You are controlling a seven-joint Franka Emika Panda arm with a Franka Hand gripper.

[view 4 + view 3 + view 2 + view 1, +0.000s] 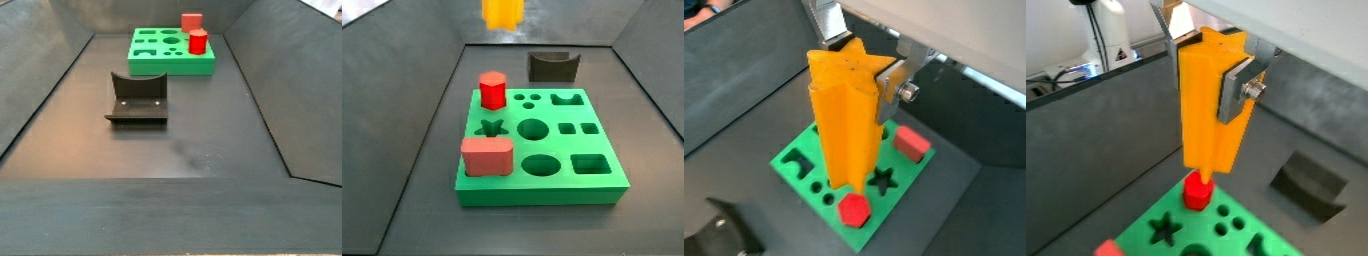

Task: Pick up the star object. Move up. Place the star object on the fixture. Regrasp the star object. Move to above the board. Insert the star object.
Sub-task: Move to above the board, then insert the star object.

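My gripper (1207,75) is shut on the star object (1211,115), a long yellow-orange star-section prism that hangs upright from the fingers; both wrist views show this (851,120). It is held high above the green board (794,160). The board's star hole (883,181) lies below and slightly to the side of the prism's lower end. In a side view only the star object's lower end (502,12) shows at the top edge, above the board's (543,192) far side. The fixture (552,66) stands empty just beyond the board.
A red hexagonal prism (492,90) stands upright in the board, and a pinkish-red square block (486,156) sits in it beside the star hole (492,128). Dark bin walls slope up on all sides. The fixture (136,100) stands apart from the board (171,55).
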